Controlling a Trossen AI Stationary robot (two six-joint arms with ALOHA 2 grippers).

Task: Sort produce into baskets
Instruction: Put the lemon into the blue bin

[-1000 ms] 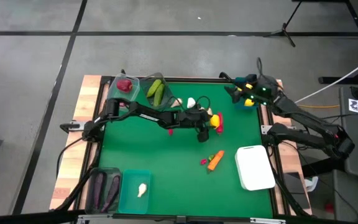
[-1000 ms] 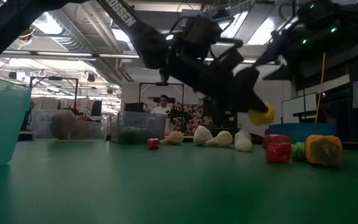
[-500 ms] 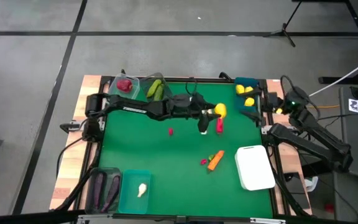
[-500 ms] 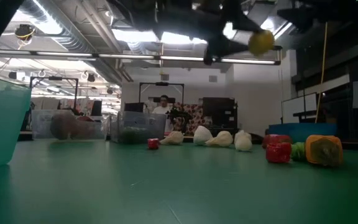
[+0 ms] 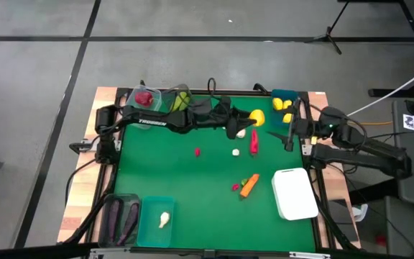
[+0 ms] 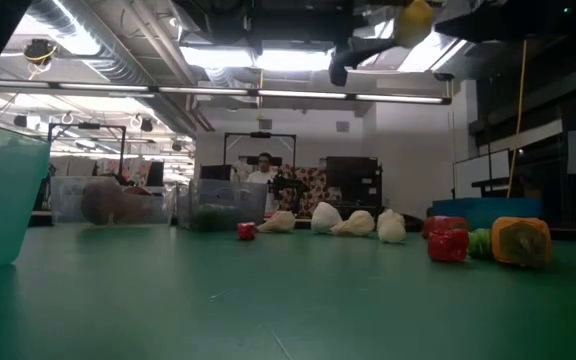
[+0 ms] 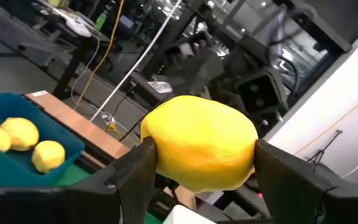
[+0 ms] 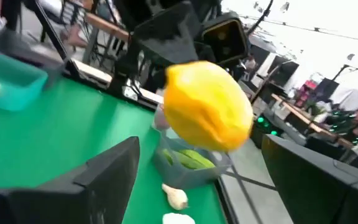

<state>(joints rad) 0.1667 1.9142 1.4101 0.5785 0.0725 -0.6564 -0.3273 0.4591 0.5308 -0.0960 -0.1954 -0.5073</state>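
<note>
Since a second before, the left arm had lifted its load nearly straight up, while the right arm had drawn back from over the blue basket (image 5: 286, 98) to the table's right edge. At this moment the left pincer (image 5: 254, 117) was clamped on a yellow lemon (image 5: 256, 117), its two dark fingers (image 7: 135, 171) pressed against opposite sides of the fruit, as the left wrist view showed plainly. The lemon hung in the air above the green table (image 5: 192, 180), just short of the blue basket, which already held other lemons (image 5: 283, 105) and lay further on toward the table's right edge along the line the arm was reaching. In the left wrist view that basket (image 7: 23, 140) sat ahead of and below the held lemon (image 7: 199, 149). The right pincer (image 5: 290, 132) waited with its fingers spread and nothing between them, near the right edge beside the basket and pointing back at the lemon (image 8: 208, 113). Although the right arm was nearer the basket, the left arm carried the fruit, so the right pincer seemed likely to take the lemon from the left one. Garlic (image 5: 236, 152), a red pepper (image 5: 254, 143) and a carrot (image 5: 249, 186) lay unsorted on the table.
</note>
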